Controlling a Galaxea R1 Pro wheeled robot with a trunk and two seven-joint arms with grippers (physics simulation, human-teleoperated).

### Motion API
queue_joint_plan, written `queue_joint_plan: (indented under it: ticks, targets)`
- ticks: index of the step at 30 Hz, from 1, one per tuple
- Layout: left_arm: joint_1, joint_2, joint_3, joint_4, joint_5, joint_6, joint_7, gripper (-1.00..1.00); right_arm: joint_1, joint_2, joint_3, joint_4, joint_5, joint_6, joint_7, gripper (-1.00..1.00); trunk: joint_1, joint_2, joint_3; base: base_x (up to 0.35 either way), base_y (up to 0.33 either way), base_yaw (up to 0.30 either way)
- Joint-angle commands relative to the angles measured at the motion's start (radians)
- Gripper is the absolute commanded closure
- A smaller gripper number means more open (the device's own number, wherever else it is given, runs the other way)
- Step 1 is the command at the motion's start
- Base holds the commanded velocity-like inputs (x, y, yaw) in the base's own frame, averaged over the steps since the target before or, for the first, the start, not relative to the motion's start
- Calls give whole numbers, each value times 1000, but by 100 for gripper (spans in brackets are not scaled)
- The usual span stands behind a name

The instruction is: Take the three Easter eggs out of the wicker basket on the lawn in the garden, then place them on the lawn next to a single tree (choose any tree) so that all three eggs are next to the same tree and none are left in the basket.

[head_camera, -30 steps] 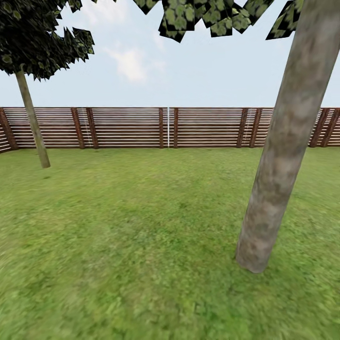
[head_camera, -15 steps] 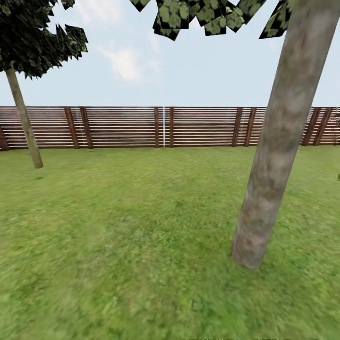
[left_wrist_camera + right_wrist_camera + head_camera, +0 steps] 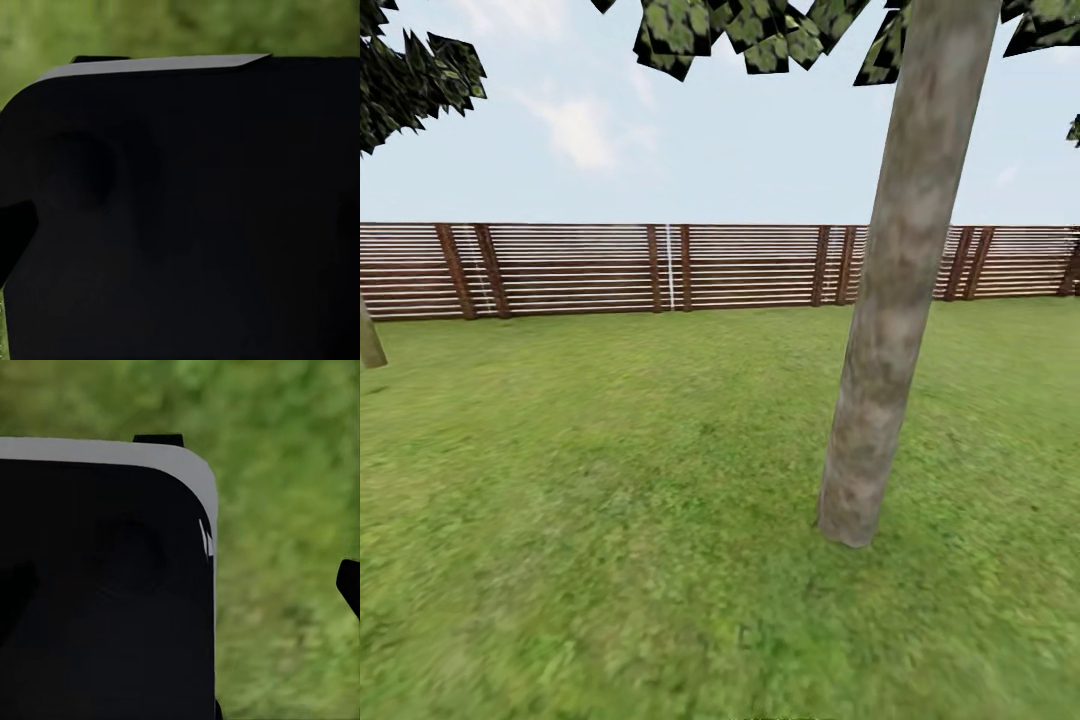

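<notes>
the head view looks across the lawn toward a dark brown slatted fence running across the middle of the frame, with a pale grey-tan tree rising just right of centre, its trunk meeting the grass at lower right of centre and jagged dark green leaves along the top edge. a second tree shows as a sliver of trunk at the far left edge, its crown in the upper left corner. no basket and no eggs appear in these pictures, so where they lie cannot be told from here; the robot seems to be travelling or turning to search the garden. both wrist views are mostly blocked by a large black body with a pale edge, blurred grass beyond it, so i cannot tell how far either pair of jaws is open or whether they hold anything. to do this step well, sweep the view steadily until the basket comes into sight, keep the base clear of the near trunk, and remember this tree as a likely drop spot, since its foot has open grass all round.
</notes>
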Motion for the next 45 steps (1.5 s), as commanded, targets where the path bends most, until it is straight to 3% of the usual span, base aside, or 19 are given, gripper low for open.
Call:
queue_joint_plan:
  ticks: [1, 16, 27, 45]
  targets:
    - [0, 0, 0, -1, 0, -2, 0, -100, -1, 0, -2, 1, 0, -4, 0, -100, 4, -8, -4, 0, 0, -258]
    - [0, 1, 0, -1, 0, -2, 0, -100, -1, -16, -13, 1, 0, -4, 0, -100, 61, -113, -51, 0, 0, -258]
    - [0, 1, 0, -1, 0, 0, 6, -100, -1, -29, -47, 1, 0, -4, 0, -100, 61, -113, -51, 0, 0, -208]
    - [0, 0, -1, -1, -1, 0, 8, -100, -1, -28, -50, 1, 0, -4, 0, -100, 61, -113, -51, 135, -138, -35]
